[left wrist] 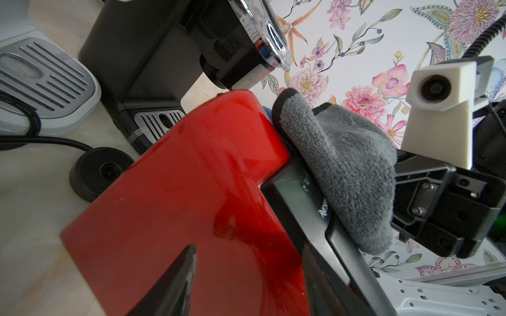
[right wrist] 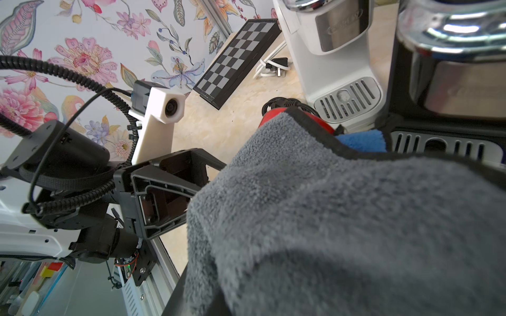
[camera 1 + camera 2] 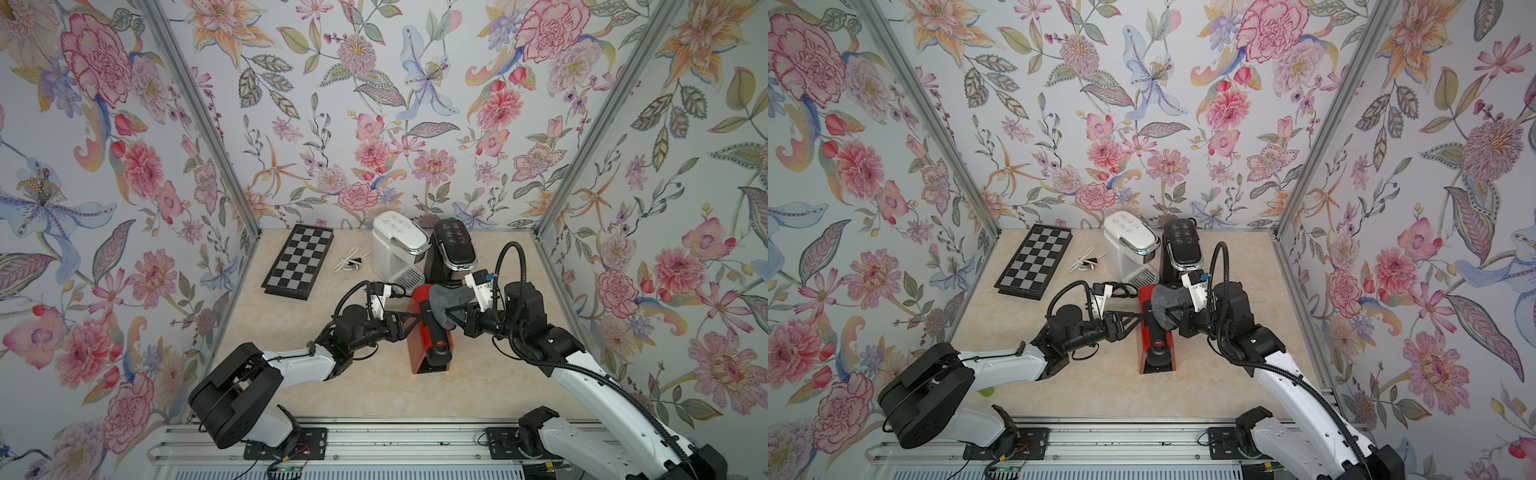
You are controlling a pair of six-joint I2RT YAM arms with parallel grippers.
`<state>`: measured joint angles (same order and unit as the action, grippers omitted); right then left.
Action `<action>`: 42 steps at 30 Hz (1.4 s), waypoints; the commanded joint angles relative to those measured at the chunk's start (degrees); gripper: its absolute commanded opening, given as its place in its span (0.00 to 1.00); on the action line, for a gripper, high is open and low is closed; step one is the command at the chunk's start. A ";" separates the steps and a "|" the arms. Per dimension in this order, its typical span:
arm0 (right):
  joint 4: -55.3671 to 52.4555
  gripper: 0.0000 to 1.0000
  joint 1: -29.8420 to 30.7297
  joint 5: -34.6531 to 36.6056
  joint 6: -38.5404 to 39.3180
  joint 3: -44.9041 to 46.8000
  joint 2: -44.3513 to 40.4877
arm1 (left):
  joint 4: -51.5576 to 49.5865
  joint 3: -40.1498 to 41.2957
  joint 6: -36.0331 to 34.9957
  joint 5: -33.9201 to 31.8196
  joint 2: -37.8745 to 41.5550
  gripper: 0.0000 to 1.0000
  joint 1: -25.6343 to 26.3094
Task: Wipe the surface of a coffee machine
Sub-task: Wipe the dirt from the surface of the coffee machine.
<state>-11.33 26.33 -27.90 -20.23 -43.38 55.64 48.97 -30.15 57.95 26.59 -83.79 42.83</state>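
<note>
A red coffee machine point(image 3: 417, 351) point(image 3: 1144, 353) with a black top stands mid-table in both top views. My left gripper point(image 3: 415, 322) point(image 3: 1140, 320) comes in from the left, its jaws part open at the machine's red body point(image 1: 178, 205). One dark finger point(image 1: 186, 273) lies against the red side. My right gripper point(image 3: 451, 311) is shut on a grey cloth point(image 3: 451, 299) point(image 3: 1167, 301) point(image 1: 342, 169) that rests on the machine's black top. In the right wrist view the cloth point(image 2: 342, 219) hides the jaws, and a blue fold point(image 2: 361, 141) shows at its far edge.
A white coffee machine point(image 3: 399, 245) and a black coffee machine point(image 3: 453, 249) stand just behind the red one. A folded chessboard point(image 3: 299, 262) and a white cable point(image 3: 349, 262) lie at the back left. A black cord and round foot point(image 1: 101, 172) sit beside the red body.
</note>
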 commanded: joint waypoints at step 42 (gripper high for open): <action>13.26 0.00 2.61 -8.81 -6.72 15.37 8.78 | 3.10 -1.09 2.69 -1.31 -1.49 0.67 0.77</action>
<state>0.51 25.41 -28.49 -27.49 -28.82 62.89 52.82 -30.17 59.66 23.31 -83.85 42.70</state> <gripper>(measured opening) 0.093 0.666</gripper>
